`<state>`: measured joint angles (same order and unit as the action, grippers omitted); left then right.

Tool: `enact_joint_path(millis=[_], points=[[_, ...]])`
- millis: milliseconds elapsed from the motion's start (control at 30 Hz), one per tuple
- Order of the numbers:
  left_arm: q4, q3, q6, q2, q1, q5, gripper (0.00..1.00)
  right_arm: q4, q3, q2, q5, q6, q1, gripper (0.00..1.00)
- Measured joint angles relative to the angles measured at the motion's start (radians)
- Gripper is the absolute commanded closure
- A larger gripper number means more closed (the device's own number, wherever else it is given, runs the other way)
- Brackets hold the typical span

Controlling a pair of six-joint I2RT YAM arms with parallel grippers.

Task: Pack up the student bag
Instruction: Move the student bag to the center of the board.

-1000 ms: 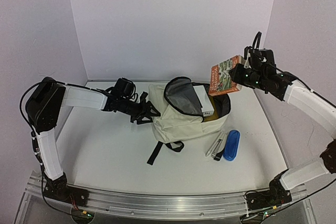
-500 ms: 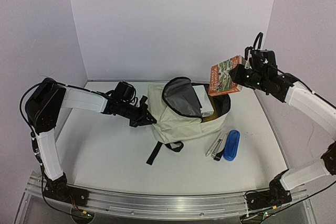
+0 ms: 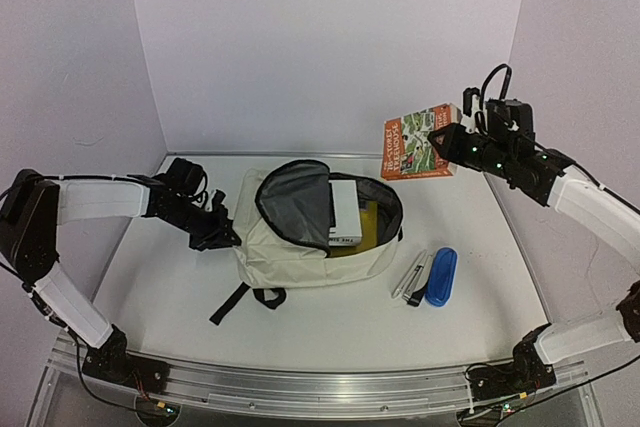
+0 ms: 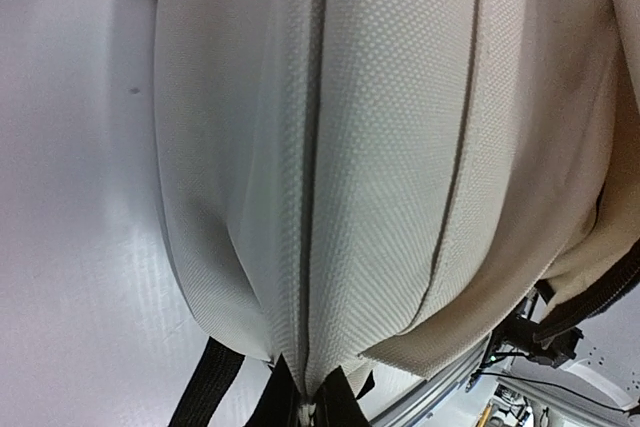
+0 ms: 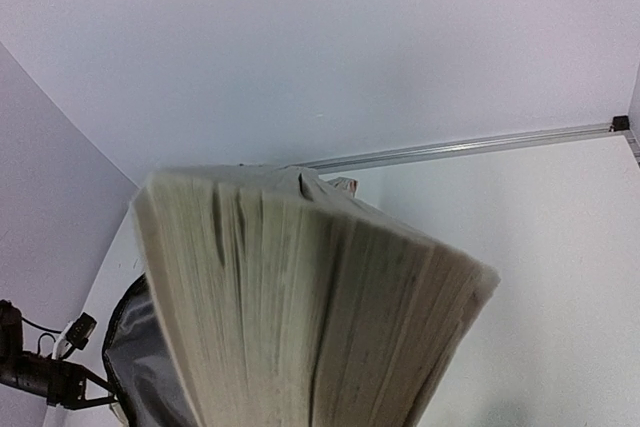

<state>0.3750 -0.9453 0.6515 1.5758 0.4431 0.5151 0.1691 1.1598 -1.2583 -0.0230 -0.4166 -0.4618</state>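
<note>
From above we see the student bag [image 3: 290,259] lying open on the table [image 3: 190,342], our left gripper [image 3: 224,239] pinching its side. That wrist view shows mostly cream fabric. Our right gripper [image 3: 438,140] clamps a book [image 3: 412,143] aloft, and its wrist view shows the page edges.

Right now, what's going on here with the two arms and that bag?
The left gripper is pinched shut on the left end of the cream backpack, which lies on the table with its main compartment unzipped. A white box and something yellow are already inside. The right gripper holds a paperback book in the air by the bag's far right side, not yet in. A blue pencil case and some pens lie beside the bag.
</note>
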Motion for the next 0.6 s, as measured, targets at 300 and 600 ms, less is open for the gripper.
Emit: enact_joint_path(millis=[300, 600], points=[[0.208, -0.02, -0.07, -0.094, -0.054, -0.143, 0.34, -0.022, -0.005, 0.0, -0.072, -0.021, 0.0, 1.0], [0.223, -0.226, -0.092, -0.211, -0.055, -0.148, 0.16, -0.071, -0.046, -0.005, -0.113, -0.087, 0.0, 1.0]])
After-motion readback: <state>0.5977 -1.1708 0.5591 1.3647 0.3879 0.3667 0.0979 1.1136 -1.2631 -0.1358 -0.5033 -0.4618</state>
